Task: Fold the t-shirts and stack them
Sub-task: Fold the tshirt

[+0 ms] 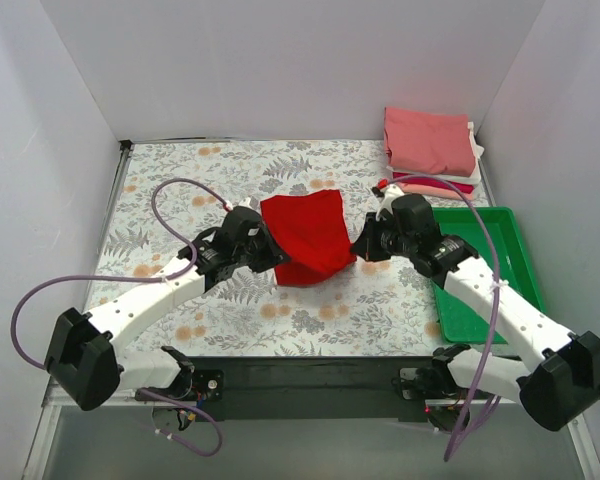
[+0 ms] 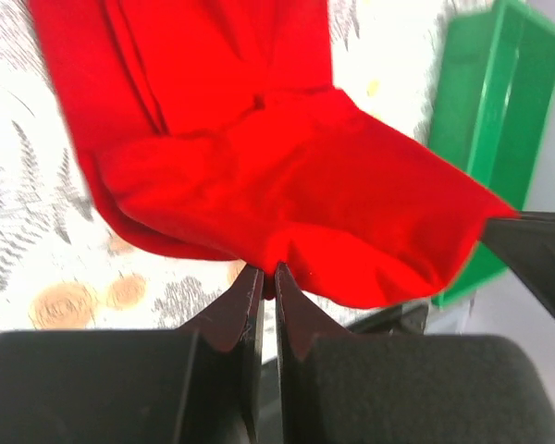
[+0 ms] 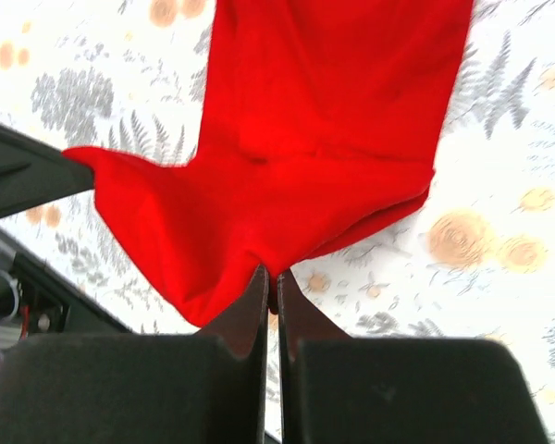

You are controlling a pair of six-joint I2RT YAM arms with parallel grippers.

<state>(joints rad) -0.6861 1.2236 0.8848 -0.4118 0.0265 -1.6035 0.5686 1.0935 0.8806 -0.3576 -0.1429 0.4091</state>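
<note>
A bright red t-shirt [image 1: 308,236] lies partly folded in the middle of the floral table, its near part lifted between the two grippers. My left gripper [image 1: 268,243] is shut on the shirt's left edge; the left wrist view shows the red cloth [image 2: 287,185] pinched at its fingertips [image 2: 268,275]. My right gripper [image 1: 361,243] is shut on the shirt's right edge; the right wrist view shows the cloth [image 3: 305,157] pinched at its tips [image 3: 270,277]. A stack of folded shirts [image 1: 429,147], salmon-pink on top with white and crimson beneath, sits at the back right.
A green plastic tray [image 1: 480,270] lies at the right, under the right arm; it also shows in the left wrist view [image 2: 490,111]. White walls enclose the table on three sides. A black rail runs along the near edge.
</note>
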